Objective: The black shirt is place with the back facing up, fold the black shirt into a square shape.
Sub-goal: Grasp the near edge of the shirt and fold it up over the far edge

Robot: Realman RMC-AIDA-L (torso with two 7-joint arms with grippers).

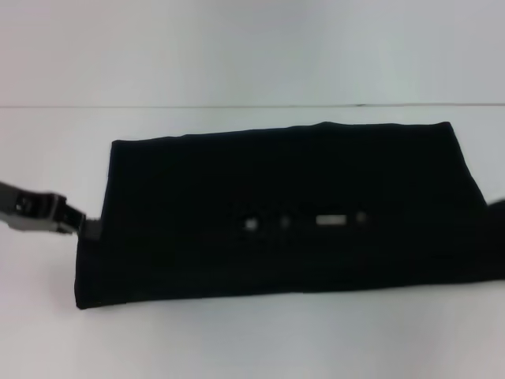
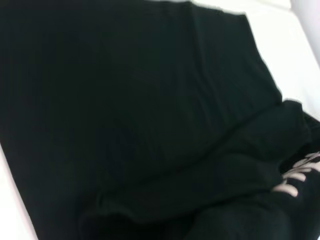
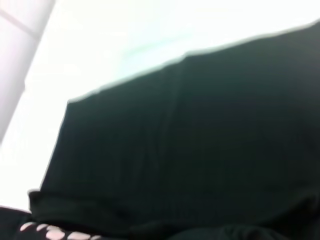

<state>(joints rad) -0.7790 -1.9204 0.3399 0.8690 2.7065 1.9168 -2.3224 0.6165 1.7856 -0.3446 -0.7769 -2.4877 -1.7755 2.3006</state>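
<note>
**Folded black shirt on the white table, left gripper at its edge**

At nine o'clock in the head view, the left gripper [image 1: 93,230] reaches in from the frame's edge and meets the left border of the black shirt [image 1: 284,213]. Its tip touches the cloth there, but whether the claw is wide, narrow or pinching fabric cannot be told.

The black shirt fills the centre as a long band folded across the white table [image 1: 237,339], its upper edge running from ten o'clock towards two o'clock. Small white marks [image 1: 331,220] show near its middle. The left wrist view shows rumpled folds of it with white lettering [image 2: 297,175] on one fold.

At three o'clock the cloth runs out of the frame. The right gripper is not seen in any view; its wrist view shows only the shirt and table.
</note>
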